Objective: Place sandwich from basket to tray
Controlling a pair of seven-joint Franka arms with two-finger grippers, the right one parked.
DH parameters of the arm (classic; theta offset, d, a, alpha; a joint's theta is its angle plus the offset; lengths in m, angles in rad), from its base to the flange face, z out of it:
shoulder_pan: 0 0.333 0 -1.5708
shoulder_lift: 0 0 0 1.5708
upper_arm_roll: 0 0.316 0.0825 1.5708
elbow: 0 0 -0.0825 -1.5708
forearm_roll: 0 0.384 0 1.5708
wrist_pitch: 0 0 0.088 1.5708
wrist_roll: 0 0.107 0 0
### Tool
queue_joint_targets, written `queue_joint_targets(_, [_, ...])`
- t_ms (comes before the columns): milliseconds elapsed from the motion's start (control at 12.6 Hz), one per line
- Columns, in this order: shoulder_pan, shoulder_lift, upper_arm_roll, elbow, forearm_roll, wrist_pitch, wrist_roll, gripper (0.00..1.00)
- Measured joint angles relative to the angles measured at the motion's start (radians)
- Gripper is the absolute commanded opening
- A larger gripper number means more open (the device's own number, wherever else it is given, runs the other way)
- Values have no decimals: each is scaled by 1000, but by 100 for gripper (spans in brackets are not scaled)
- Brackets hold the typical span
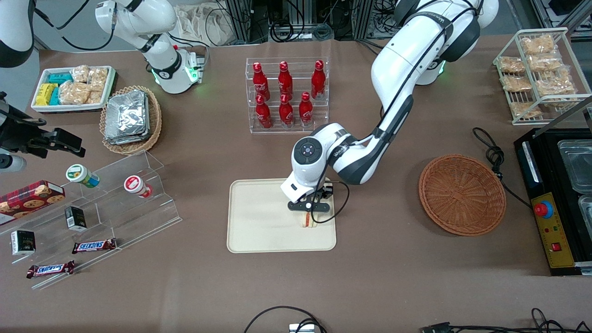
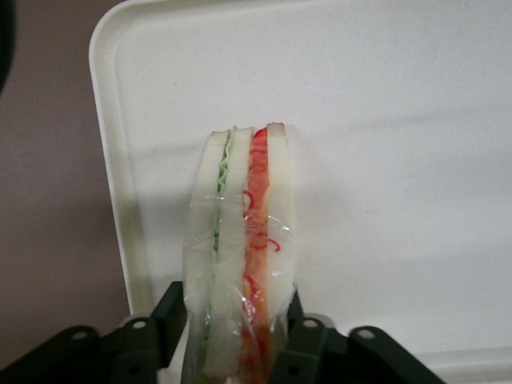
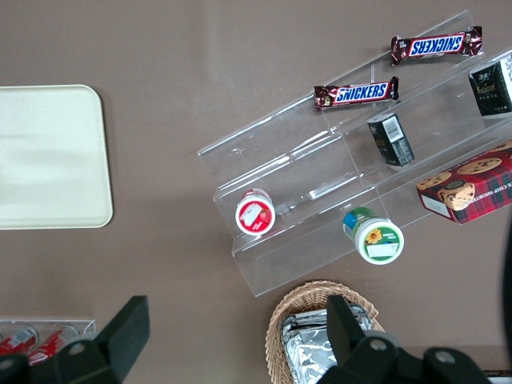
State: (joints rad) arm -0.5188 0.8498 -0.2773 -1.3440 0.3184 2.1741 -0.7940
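The sandwich (image 2: 240,240) is a wrapped white-bread wedge with green and orange-red filling. My left gripper (image 2: 234,328) is shut on it, a black finger (image 2: 170,316) pressed on each flat side. In the front view the gripper (image 1: 309,217) holds the sandwich (image 1: 308,221) over the cream tray (image 1: 259,222), near the tray's edge toward the working arm's end; I cannot tell whether it touches the tray (image 2: 384,120). The reddish-brown wicker basket (image 1: 461,194) stands empty toward the working arm's end of the table.
A clear rack of red bottles (image 1: 286,95) stands farther from the front camera than the tray. A clear stepped shelf (image 1: 115,203) with cups and chocolate bars lies toward the parked arm's end. A black appliance (image 1: 555,203) sits beside the basket.
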Motion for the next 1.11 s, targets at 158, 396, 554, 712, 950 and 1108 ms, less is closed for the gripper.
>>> queue_joint_targets(158, [0, 0, 1, 6, 1, 1, -1, 99])
queue_joint_targets(396, [7, -11, 6, 38, 1, -2, -27, 100])
queue_joint_targets(554, [21, -39, 11, 50, 0, -31, -67, 100])
queue_joint_targets(712, [53, -87, 12, 54, 0, -85, -106, 100])
queue_joint_targets(950, [107, -188, 13, 57, -1, -236, -128, 100])
queue_joint_targets(1108, [152, -257, 16, 58, -1, -333, -129, 100])
